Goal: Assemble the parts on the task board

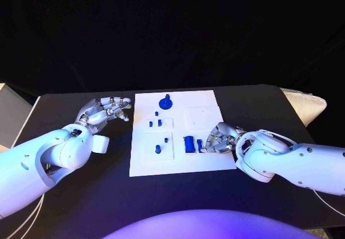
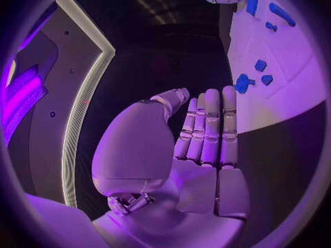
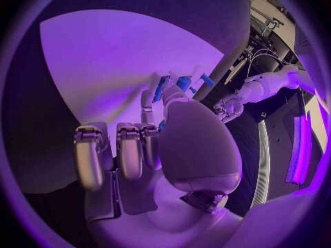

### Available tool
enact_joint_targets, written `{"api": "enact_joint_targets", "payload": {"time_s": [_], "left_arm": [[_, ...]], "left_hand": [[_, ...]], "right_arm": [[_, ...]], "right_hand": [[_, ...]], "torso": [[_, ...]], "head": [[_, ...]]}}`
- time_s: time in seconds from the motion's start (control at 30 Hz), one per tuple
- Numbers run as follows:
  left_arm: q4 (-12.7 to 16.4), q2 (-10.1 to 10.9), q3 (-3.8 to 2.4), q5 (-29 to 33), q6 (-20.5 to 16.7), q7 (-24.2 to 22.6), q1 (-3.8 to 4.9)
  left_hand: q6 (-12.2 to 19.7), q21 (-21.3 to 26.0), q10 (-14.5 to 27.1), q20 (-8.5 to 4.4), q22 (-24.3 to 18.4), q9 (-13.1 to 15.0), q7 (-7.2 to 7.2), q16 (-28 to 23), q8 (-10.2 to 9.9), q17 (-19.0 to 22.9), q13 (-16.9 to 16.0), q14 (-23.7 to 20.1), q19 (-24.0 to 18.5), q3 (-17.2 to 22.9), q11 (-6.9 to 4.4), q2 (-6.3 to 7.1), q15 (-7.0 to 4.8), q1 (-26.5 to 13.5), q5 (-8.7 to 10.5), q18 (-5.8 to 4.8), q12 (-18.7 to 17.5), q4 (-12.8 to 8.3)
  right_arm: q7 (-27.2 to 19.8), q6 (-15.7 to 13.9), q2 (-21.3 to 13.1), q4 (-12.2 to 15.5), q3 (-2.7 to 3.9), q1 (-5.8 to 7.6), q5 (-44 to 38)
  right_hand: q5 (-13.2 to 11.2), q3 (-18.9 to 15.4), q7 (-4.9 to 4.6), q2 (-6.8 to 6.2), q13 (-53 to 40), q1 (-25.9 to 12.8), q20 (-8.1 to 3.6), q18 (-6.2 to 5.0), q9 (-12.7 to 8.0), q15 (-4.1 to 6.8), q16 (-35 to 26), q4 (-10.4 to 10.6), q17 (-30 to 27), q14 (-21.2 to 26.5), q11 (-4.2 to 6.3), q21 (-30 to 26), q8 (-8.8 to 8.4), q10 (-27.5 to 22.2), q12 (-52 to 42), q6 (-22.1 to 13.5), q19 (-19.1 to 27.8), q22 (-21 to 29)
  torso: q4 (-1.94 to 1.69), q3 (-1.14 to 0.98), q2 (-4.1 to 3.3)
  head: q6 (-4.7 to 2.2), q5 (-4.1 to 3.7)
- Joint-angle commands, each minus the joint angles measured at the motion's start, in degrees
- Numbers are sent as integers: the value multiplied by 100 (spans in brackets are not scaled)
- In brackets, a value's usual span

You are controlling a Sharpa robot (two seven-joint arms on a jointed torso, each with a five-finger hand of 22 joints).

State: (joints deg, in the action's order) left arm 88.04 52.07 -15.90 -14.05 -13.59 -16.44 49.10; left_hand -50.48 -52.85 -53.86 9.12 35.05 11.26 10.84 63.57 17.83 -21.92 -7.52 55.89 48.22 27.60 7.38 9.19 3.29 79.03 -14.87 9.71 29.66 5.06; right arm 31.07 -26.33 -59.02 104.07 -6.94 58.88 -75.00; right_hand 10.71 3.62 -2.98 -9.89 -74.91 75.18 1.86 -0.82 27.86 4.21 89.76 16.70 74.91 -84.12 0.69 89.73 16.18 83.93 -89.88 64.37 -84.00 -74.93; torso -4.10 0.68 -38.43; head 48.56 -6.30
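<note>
Right hand is placed at the task board's right edge, fingers curled beside the blue bar parts — whether one is gripped cannot be told. Left hand is held over the table just left of the board — fingers apart, nothing held. Round blue part is seen near the far edge.

Bench, black, flat-topped, stood before a black backdrop, with a pale cushioned object beside its far right corner.
</note>
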Motion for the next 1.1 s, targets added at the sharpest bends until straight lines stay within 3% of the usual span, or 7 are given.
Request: {"api": "enact_joint_targets", "payload": {"time_s": [0.03, 0.47, 0.67, 0.73, 0.93, 1.07, 1.1], "left_arm": [[5, -15, -4, 29, 12, -34, -4], [-3, -18, -4, 37, 1, -32, -8], [-54, -33, -4, 70, 2, -48, -9], [-90, -51, -4, 96, -3, -65, -10], [-219, -140, -4, 276, 2, -241, -10], [-381, -232, -4, 462, -60, -461, -10], [-442, -265, -4, 511, -94, -517, -10]], "left_hand": [[-17, 34, 30, -3, -9, -9, 6, -25, 21, 8, 5, 36, 48, -7, -19, -6, 4, 34, -32, 80, 33, 36], [-17, 36, 29, -4, -10, -10, 6, -26, 22, 8, 6, 37, 50, -5, -20, -12, 4, 37, -33, 80, 35, 40], [-16, 37, 29, -4, -11, -11, 7, -26, 22, 8, 6, 38, 51, -7, -19, -12, 4, 36, -32, 80, 35, 44], [-16, 37, 29, -4, -11, -11, 7, -26, 22, 8, 6, 38, 51, -7, -19, -12, 4, 36, -32, 80, 35, 44], [25, 86, 46, 9, -38, -28, 13, -44, 7, 14, 16, 7, 33, -67, -8, 50, 21, -43, -24, 73, 31, 123], [86, 366, 16, 65, -182, -59, 6, -285, -6, 107, 35, -309, -151, -146, -2, 134, 61, -89, -12, 60, 34, 277], [99, 514, 28, 96, -262, -67, 15, -444, -2, 176, 59, -450, -243, -161, 14, 154, 89, -79, -11, 54, -2, 324]], "right_arm": [[-69, 90, 24, -25, -1, -17, -59], [-106, -195, 41, -57, 1, -66, -121], [-703, -612, -47, -9, 16, -47, 398], [-1123, -829, -60, -35, 22, -21, 770], [-2542, -1422, 58, -452, 30, 124, 2104], [-3502, -1417, 281, -954, 33, 201, 3227], [-3720, -1369, 366, -1120, 33, 223, 3518]], "right_hand": [[-44, -22, -21, 15, -1509, 63, -26, 82, -9, 28, 24, 0, 1509, -588, 33, 27, -1, 607, -12, 16, -600, -1507], [129, -9, -16, 56, -1509, 80, -31, 82, -25, 33, 24, 8, 1509, -588, 39, 27, -9, 607, -12, 36, -600, -1507], [350, -243, -66, -16, -1509, -289, -10, 44, -53, 3, 24, 18, 1509, -588, -3, -166, -63, 607, -12, -53, -553, -1455], [619, -431, -95, 54, -1509, -393, 12, 13, -56, -19, 24, 15, 1509, -588, -28, -324, -92, 607, -12, -136, -515, -1412], [892, -559, -186, 306, -1300, -223, 75, -202, -59, -85, -89, 2, 1321, -535, -109, -1486, -182, 403, 547, -386, -224, -1086], [934, -425, -288, 445, -685, 261, 145, -521, -66, -150, -804, -15, 356, -197, -190, -3481, -264, -231, 2008, -631, 317, -420], [845, -344, -314, 477, -285, 423, 169, -678, -56, -173, -1287, -17, -190, 46, -220, -4560, -260, -647, 2858, -681, 642, -10]], "torso": [[-5, 4, -1], [0, 9, 4], [15, 3, 21], [18, 7, 30], [64, 24, 99], [100, 43, 172], [111, 47, 199]], "head": [[3, -8], [5, 2], [-35, 5], [-63, 6], [-128, 50], [-214, 74], [-235, 85]]}}
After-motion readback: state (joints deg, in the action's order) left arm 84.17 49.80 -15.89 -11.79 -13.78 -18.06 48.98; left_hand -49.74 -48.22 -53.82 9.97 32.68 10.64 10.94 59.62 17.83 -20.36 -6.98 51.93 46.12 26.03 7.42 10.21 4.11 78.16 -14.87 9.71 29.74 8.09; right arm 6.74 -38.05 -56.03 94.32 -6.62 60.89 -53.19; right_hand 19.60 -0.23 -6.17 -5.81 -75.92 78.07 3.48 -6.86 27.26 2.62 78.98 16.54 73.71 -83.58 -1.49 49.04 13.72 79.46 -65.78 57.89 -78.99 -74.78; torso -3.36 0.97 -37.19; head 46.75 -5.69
